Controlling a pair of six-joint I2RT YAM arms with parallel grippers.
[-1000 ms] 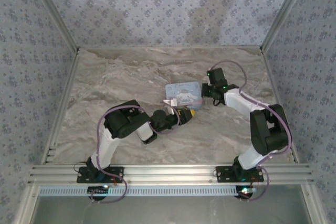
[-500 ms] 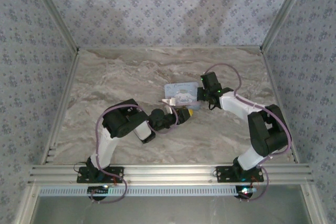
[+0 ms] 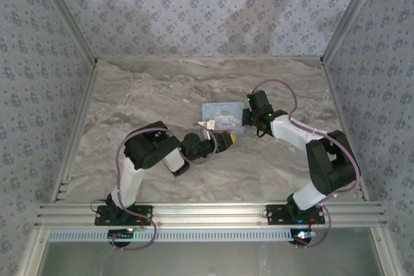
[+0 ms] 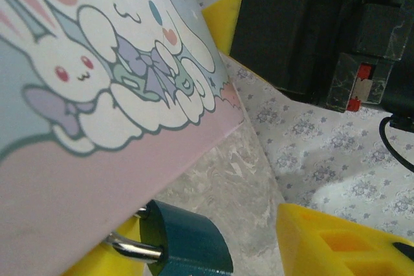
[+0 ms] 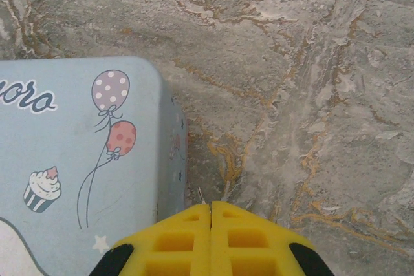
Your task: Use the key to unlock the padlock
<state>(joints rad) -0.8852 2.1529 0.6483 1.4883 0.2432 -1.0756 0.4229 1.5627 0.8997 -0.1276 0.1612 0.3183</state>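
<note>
**At the tin's corner, a padlock between parted fingers**

Over on the marble table (image 3: 162, 88), near its middle, sits a pale blue cartoon tin (image 3: 223, 114) with an arm at either side. From above, the left gripper (image 3: 226, 138) lies at the tin's near edge and covers what is beneath it, so I can't pick out the padlock from up there. Its wrist camera does better. A teal padlock (image 4: 187, 244) with a silver shackle (image 4: 132, 247) sits just under the tin's corner, cut off at the bottom edge. It lies between yellow fingers (image 4: 339, 244) that stand apart, with bare marble showing between the lock and one finger. The right gripper (image 3: 249, 119) is at the tin's right end. Its own camera shows its yellow tips pressed together just beside the tin's wall. A thin metal sliver (image 5: 199, 194) pokes out at the seam, too small to name.
</note>
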